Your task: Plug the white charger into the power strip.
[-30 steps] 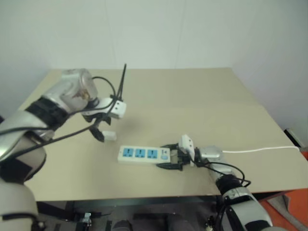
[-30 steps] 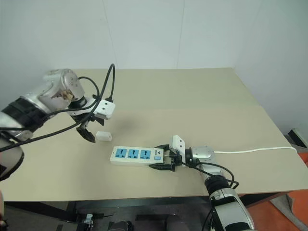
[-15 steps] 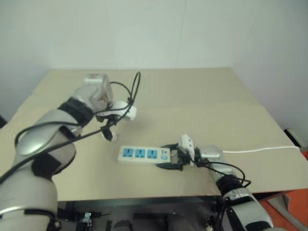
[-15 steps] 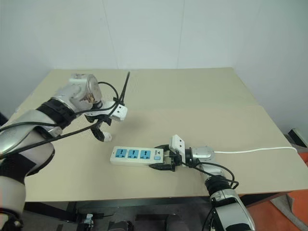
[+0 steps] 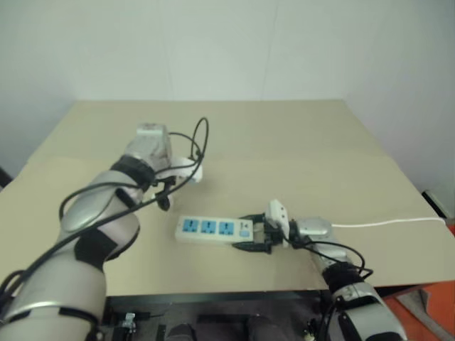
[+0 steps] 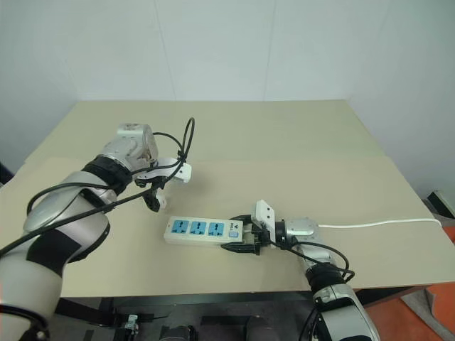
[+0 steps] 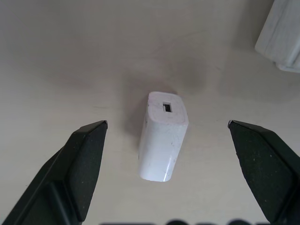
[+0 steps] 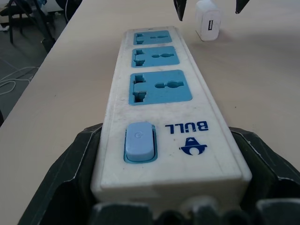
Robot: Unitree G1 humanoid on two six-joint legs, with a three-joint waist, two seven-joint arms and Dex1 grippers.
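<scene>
Left wrist view: smooth rounded white charger (image 7: pixel 162 141)

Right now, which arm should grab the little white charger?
The left. Its open tool hangs over the white charger, one finger each side, not touching. The right tool is busy gripping the power strip.

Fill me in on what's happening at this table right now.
A humanoid robot is working toward plugging a white charger into a power strip. Its right gripper is shut on the switch end of the strip, steadying it on the table. Its left gripper hangs open, pointing down over the charger, which lies loose on the table just beyond the strip's far end, one finger on each side. Nothing is plugged in yet; all three blue sockets are empty.
</scene>
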